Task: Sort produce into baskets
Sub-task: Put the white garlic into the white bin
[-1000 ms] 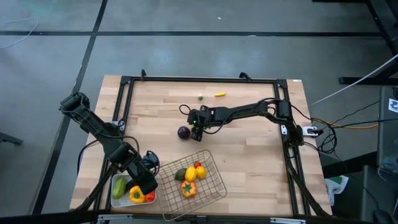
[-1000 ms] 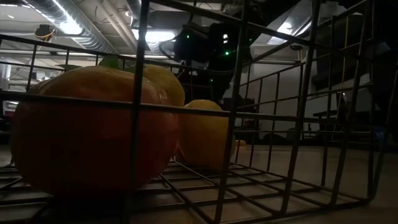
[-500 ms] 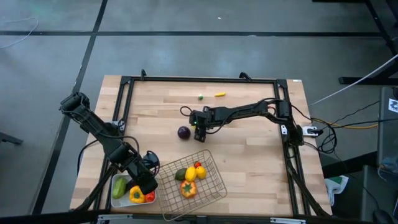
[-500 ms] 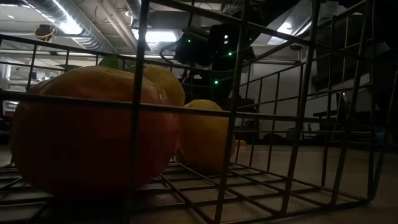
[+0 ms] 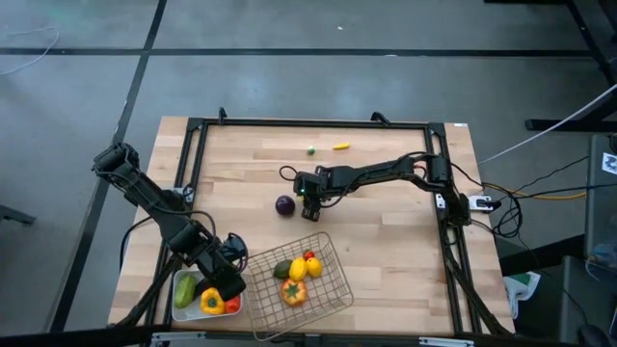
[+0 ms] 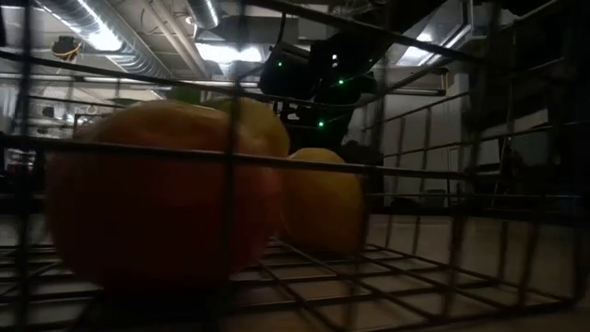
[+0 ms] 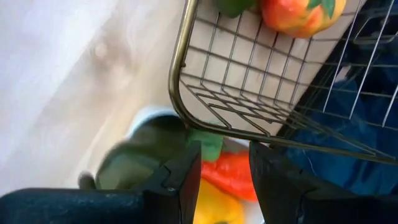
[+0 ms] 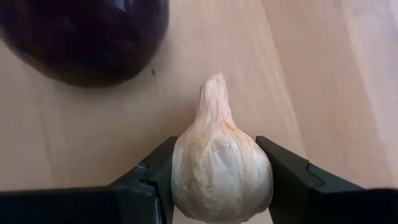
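The counter carries the wire basket and white tray at its near-left corner. The left gripper, fingers partly open and empty, hovers over the tray's peppers. Mid-counter, the right gripper has both fingers pressed on the garlic beside the purple onion. Lift straight up (firm but gentle), clearing the onion.

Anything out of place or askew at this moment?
Yes: the wire basket sits askew, rotated against the table's edges, its corner beside the white tray where the left gripper is. The right gripper closes on the garlic.
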Action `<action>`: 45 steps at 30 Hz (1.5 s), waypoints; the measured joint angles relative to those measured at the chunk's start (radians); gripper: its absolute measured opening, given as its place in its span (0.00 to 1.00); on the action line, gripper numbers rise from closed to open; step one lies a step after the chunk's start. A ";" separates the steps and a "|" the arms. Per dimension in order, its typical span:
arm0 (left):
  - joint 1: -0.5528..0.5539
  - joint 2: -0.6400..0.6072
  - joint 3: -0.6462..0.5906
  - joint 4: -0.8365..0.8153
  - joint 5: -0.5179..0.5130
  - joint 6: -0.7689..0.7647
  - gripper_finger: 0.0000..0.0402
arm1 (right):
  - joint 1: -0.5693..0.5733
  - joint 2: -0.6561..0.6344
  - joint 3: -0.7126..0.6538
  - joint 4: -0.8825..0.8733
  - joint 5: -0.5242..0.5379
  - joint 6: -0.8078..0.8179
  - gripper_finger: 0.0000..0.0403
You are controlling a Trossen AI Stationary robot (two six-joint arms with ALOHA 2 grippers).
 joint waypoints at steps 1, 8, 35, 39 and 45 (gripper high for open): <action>0.000 0.000 0.000 0.002 -0.015 0.008 0.33 | 0.000 0.000 0.000 0.000 -0.019 0.000 0.43; 0.017 0.000 0.000 0.004 -0.032 0.076 0.33 | 0.001 -0.001 0.063 -0.072 -0.106 0.000 0.45; 0.026 -0.004 0.085 -0.113 -0.030 0.223 0.33 | 0.105 -0.002 0.347 -0.195 -0.245 -0.222 0.46; 0.026 -0.004 0.089 -0.099 -0.032 0.215 0.33 | 0.152 -0.002 0.347 -0.191 -0.245 -0.272 0.46; 0.035 -0.004 0.156 -0.116 -0.033 0.228 0.33 | 0.200 -0.002 0.347 -0.161 -0.245 -0.289 0.46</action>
